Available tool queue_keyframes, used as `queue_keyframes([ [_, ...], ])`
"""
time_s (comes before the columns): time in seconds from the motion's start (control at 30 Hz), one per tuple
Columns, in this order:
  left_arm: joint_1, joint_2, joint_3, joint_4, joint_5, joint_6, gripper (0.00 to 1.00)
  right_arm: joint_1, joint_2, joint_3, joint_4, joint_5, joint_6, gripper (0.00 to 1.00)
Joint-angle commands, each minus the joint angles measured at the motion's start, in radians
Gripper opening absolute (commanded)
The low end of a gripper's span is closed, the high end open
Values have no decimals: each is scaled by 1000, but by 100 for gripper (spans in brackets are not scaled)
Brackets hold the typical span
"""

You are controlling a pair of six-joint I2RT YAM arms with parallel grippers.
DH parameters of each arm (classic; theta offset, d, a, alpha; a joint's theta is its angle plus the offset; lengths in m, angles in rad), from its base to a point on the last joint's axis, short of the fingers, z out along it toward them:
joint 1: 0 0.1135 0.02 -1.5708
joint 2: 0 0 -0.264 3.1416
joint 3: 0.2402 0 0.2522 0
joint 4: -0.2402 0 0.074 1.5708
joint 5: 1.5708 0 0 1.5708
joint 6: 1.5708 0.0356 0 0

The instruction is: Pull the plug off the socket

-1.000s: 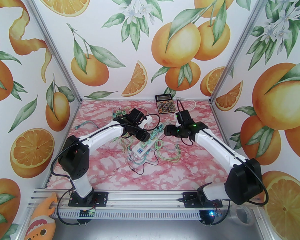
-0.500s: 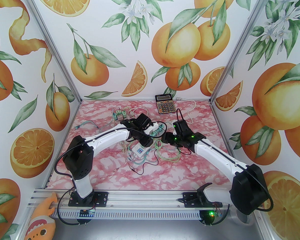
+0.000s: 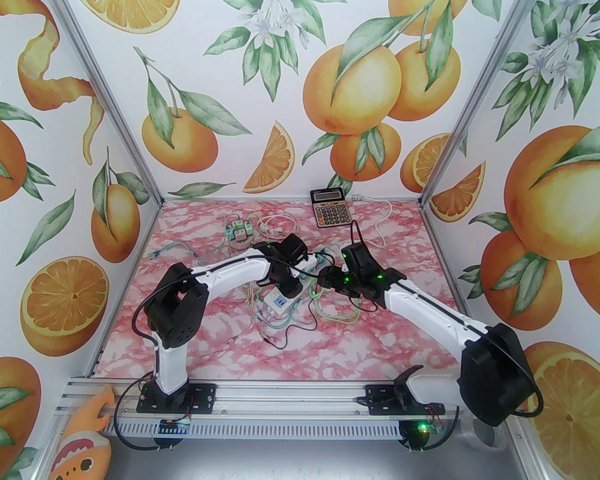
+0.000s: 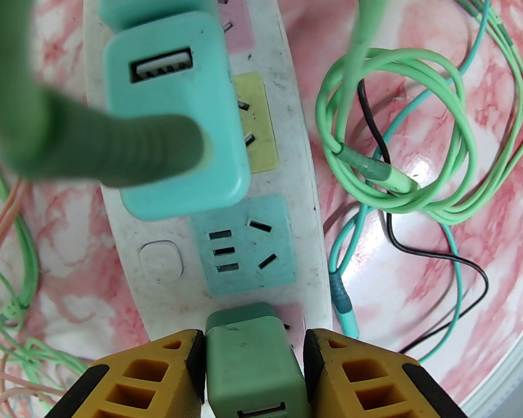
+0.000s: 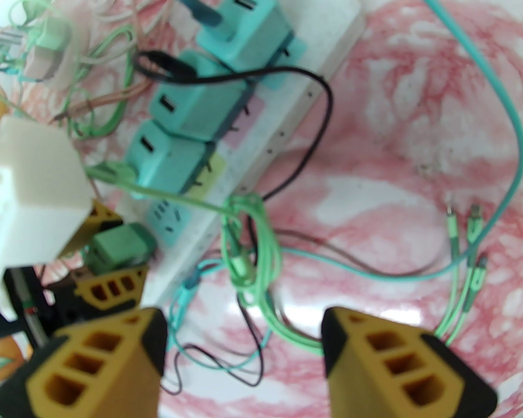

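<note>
Orange-printed walls [image 3: 300,68] are enclosing a pink marbled bench [image 3: 380,338], where a white power strip [image 3: 275,302] is lying on a diagonal between the two arms, its long axis running from near-left to far-right. The green plug [image 4: 253,364] is sitting in the socket at the strip's near end, just past an empty blue socket [image 4: 244,246] and a row of teal chargers [image 4: 174,116].

The left tool [image 4: 255,342] is standing directly over the plug. Its black pads [image 4: 195,355] are pressing against the plug's two opposite sides, so it appears clamped on it. The right tool [image 5: 244,325] is hanging with its fingers wide apart above loose green cables [image 5: 248,242] beside the strip, gripping nothing, and it is sitting farther from the plug than the left one.

Judging from this, the pull is going to turn on direction. The plug is facing back along the left tool's own axis, so a straight retreat away from the strip's face looks right. A slanted tug would likely be dragging the light strip along.

The left wrist view is giving the pad contact up close. The right wrist view is offering a side look at the plug seated on the strip with the yellow fingers flanking it. The top view is laying out the strip's slant and both arms' reach.
</note>
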Motion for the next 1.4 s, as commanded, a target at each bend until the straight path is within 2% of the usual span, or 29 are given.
queue_keyframes([
  [0.0,-8,13,33,-16,-6,18,34,18,16,-9,54,-12,20,62],
  [0.13,-8,1,34,-17,4,12,20,39,48,-25,115,-43,61,55],
  [0.47,-10,-10,28,12,45,-50,21,93,190,-42,351,-142,236,42],
  [0.63,-10,-10,28,21,62,-73,21,94,254,-73,454,-146,340,29],
  [0.87,-10,-9,37,24,82,-86,21,93,339,-154,668,-195,497,27],
  [1.03,-12,-5,44,26,94,-93,21,92,361,-150,588,-135,473,28],
  [1.2,-12,-13,56,12,74,-87,21,92,395,-57,344,-44,405,28],
  [1.37,-60,-33,57,0,-72,-34,21,93,434,-26,243,-4,376,27],
])
